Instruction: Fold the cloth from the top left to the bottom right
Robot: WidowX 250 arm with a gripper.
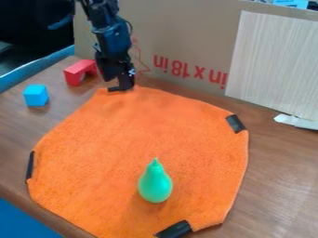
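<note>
And here we are at the top-left corner of the orange cloth (124, 139), the tool (120, 87) right down at its edge, though whether it is spread or pinching I cannot tell! The cloth lies flat across the counter (282, 172), green pear-shaped toy (155, 184) upright near its bottom edge, no fold made, the whole diagonal crossing left to do

The black gripper (120, 87) is hanging down at the top left corner of the big orange cloth (124, 139), which is lying spread out on the brown tabletop (279, 172). A green pear (155, 183) is standing up on the low part of the cloth. A red block (77, 73) and a little blue block (36, 95) are sitting on the left. A big piece of cardboard (180, 42) is standing behind.
</note>
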